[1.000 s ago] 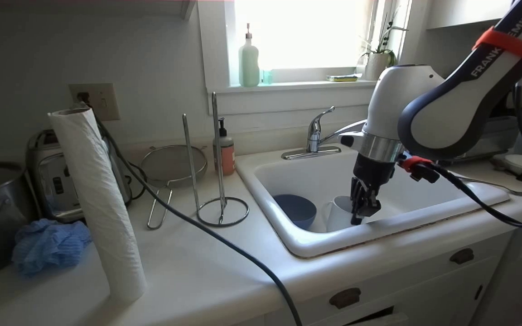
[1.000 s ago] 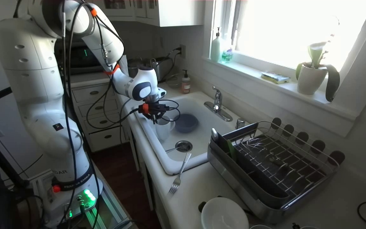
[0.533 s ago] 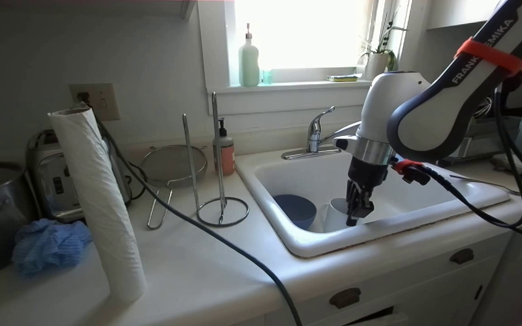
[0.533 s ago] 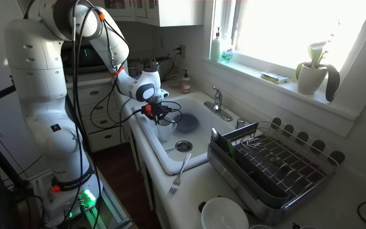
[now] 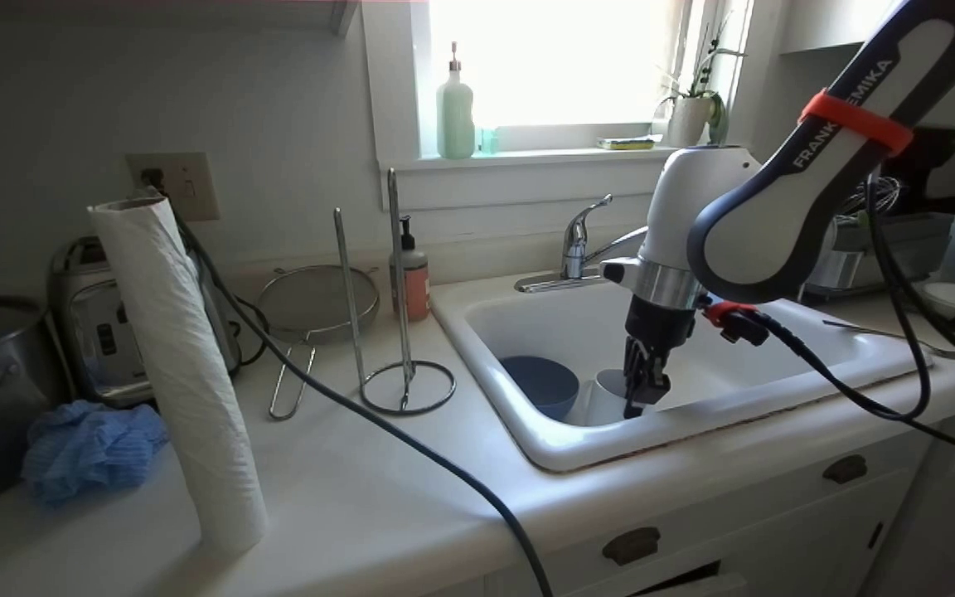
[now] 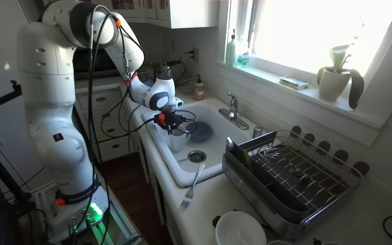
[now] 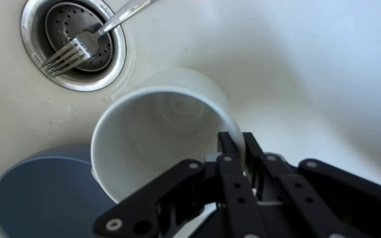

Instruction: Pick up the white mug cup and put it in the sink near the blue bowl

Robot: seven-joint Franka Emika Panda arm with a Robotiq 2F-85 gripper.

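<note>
While gripper pinches its rim, white mug is inside sink

Closed fingers grip its wall (one within, one outside). Blue bowl and sink's front edge flank the mug; open basin floor lies toward the drain.

Identifiable as a kitchen by sink, chrome faucet, toaster, mesh strainer and metal pot, with dish rack on counter.
</note>
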